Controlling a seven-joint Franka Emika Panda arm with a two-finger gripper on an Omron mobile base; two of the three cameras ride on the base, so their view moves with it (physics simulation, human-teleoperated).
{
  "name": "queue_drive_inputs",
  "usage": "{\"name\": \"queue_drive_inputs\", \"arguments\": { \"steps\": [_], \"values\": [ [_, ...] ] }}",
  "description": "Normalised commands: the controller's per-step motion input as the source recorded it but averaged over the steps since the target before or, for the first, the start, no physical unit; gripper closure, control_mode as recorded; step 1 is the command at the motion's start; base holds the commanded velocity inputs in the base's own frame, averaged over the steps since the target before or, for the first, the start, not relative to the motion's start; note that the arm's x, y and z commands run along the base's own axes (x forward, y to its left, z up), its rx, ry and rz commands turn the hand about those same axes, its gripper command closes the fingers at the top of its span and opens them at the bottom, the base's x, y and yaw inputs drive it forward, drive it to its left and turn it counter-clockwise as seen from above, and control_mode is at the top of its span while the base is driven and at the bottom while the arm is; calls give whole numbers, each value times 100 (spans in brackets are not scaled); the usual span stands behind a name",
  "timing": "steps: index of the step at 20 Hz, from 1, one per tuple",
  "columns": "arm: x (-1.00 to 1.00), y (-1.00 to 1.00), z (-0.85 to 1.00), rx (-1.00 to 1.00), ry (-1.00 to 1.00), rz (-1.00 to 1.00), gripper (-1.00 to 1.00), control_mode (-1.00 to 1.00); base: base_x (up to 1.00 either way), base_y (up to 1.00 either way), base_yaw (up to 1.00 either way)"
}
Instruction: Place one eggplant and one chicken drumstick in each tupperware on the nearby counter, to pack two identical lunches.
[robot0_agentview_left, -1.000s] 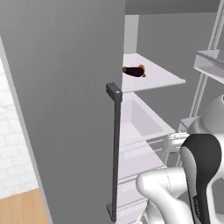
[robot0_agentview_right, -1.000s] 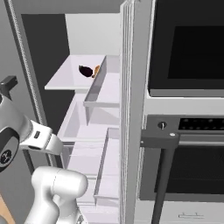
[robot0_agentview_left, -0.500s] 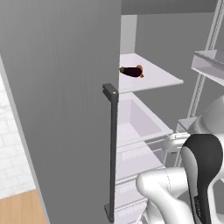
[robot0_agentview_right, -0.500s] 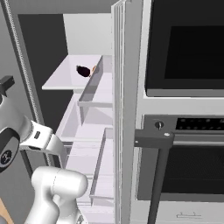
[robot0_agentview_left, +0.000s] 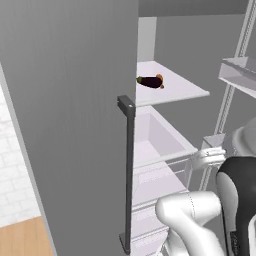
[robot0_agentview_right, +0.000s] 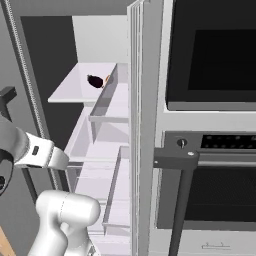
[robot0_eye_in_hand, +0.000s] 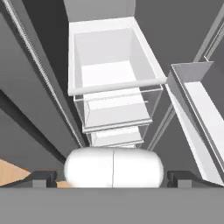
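Nearest the base, the white arm bends up in front of an open fridge. Gripper tips sit dark at the bottom corners of the hand view, wide apart, nothing between them; that view looks down into the fridge.

Left base view: grey fridge door stands open on the left, its dark vertical handle facing the arm. Beyond the handle, a clear open-topped drawer juts out, more drawers stacked under it in the hand view. Door bin at right in the hand view.

Farther in, above the drawer, a white shelf. One dark eggplant lies on it toward the back left; something orange-brown touches its far end, too small to tell what. Right base view has the eggplant on the shelf behind the bin wall.

Right of the fridge: a black wall oven, second oven below, behind the right fridge door's dark bar handle.
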Motion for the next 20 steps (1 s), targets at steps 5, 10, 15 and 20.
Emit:
{"name": "queue_drive_inputs", "arguments": {
  "steps": [5,10,15,20],
  "values": [
    [11,16,97,-13,-52,19,-100,-100,0,0,0],
    [89,32,100,-27,-6,1,-100,-100,0,0,0],
    [100,-6,57,-10,11,-1,-100,-100,0,0,0],
    [100,-46,-13,5,6,0,-100,-100,0,0,0]
  ]
}}
